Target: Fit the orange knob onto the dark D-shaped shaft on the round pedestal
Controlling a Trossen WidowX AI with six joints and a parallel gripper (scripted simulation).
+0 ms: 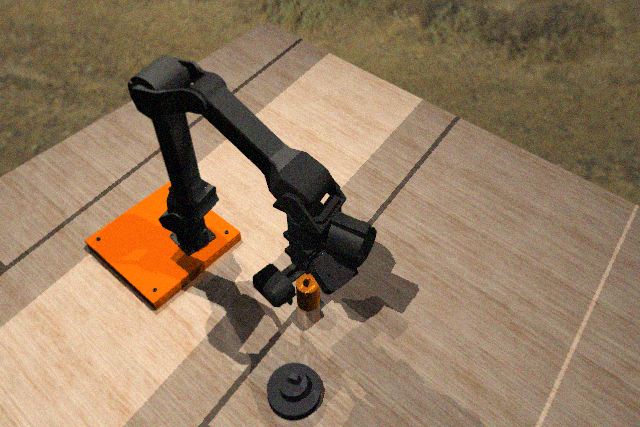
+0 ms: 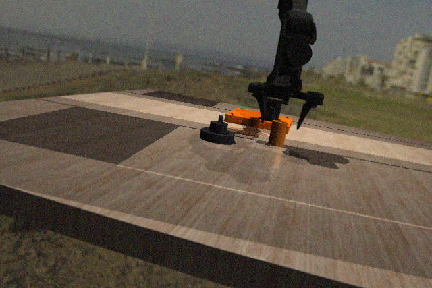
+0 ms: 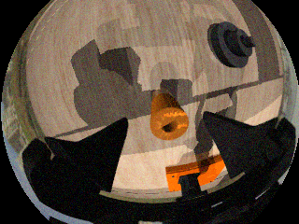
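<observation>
The orange knob (image 1: 308,300) (image 2: 277,135) (image 3: 162,104) stands upright on the table, its dark hole facing up. My gripper (image 2: 281,123) (image 3: 166,118) is wide open and empty, pointing down over the knob. In the wrist view the knob shows between the two spread fingertips, touching neither. How far the tips are above or beside its top is hard to tell. The dark round pedestal (image 1: 279,403) (image 2: 217,135) (image 3: 220,46) stands apart from the knob, with its thin shaft (image 1: 295,378) (image 2: 221,118) (image 3: 250,42) bare and upright. The shaft's flat side cannot be made out.
The orange base plate (image 1: 129,236) (image 2: 240,114) (image 3: 212,173) of the arm lies behind the knob, seen from the exterior view. The patterned wooden table (image 1: 491,277) (image 2: 195,201) carries stripes and the arm's shadows.
</observation>
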